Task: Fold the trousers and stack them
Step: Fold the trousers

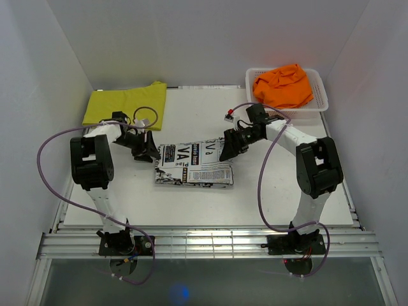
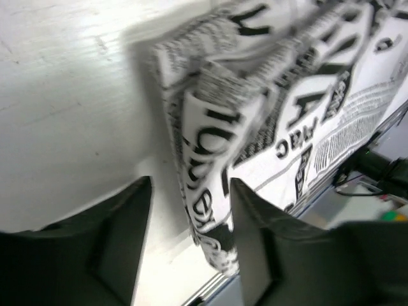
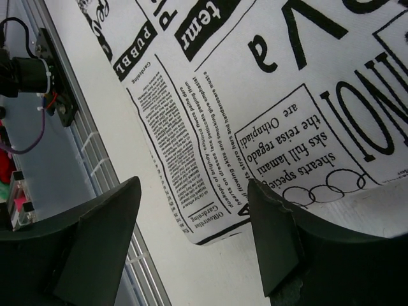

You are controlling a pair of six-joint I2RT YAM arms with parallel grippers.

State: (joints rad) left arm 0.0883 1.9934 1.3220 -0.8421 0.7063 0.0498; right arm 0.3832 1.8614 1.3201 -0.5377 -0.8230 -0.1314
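Note:
The newspaper-print trousers (image 1: 194, 164) lie folded in a compact rectangle at the table's middle. At their left end my left gripper (image 1: 148, 152) is open; in the left wrist view a rolled fold of the print cloth (image 2: 210, 159) hangs between its fingers, close to the right finger (image 2: 261, 248) and unpinched. At their back right corner my right gripper (image 1: 228, 146) stands open; the right wrist view shows the print cloth's corner (image 3: 210, 210) flat on the table under the gap. The yellow trousers (image 1: 124, 105) lie flat at the back left. The orange trousers (image 1: 284, 86) are bunched in the basket.
A white lattice basket (image 1: 319, 95) stands at the back right corner. White walls close in the table on three sides. A metal rail (image 1: 204, 245) runs along the near edge, and purple cables (image 1: 51, 172) loop off both arms.

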